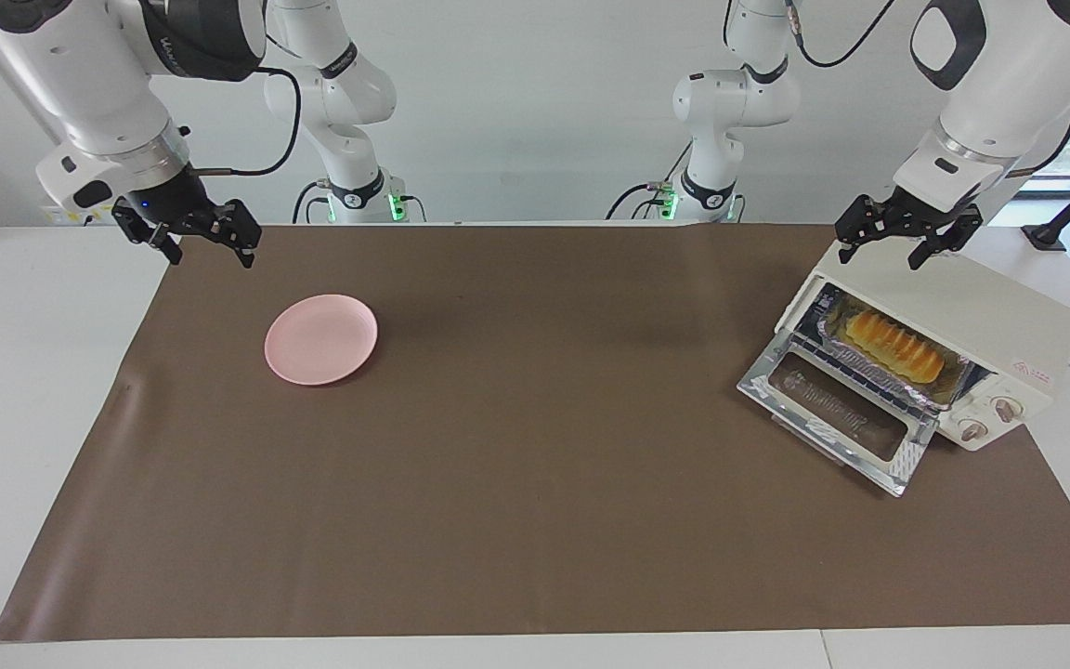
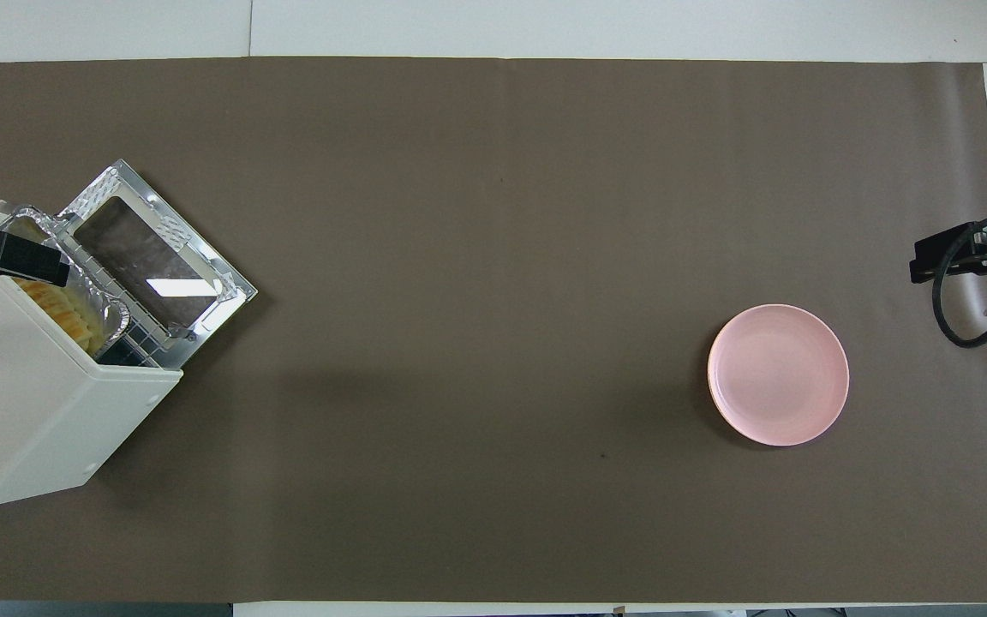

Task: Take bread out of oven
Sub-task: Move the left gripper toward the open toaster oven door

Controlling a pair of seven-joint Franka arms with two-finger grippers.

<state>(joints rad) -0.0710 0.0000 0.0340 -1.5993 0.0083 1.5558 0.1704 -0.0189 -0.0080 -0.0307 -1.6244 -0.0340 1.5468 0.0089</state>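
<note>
The cream-white oven [image 1: 1009,321] [image 2: 22,411] stands at the left arm's end of the table with its glass door [image 1: 837,409] [image 2: 155,261] dropped open. Inside it the golden ridged bread [image 1: 895,346] lies in a crinkled foil tray [image 1: 869,369]; from overhead only an edge of the bread [image 2: 61,310] shows under the oven's top. My left gripper [image 1: 883,253] [image 2: 14,257] hangs open just above the oven's top, near its door end, holding nothing. Over the brown mat's edge at the right arm's end, my right gripper [image 1: 208,255] [image 2: 956,255] is open and holds nothing.
A pink plate [image 1: 321,339] [image 2: 778,374] lies on the brown mat [image 1: 535,483] toward the right arm's end. Two round knobs [image 1: 990,418] sit on the oven's front beside the door. White table [image 1: 24,390] borders the mat.
</note>
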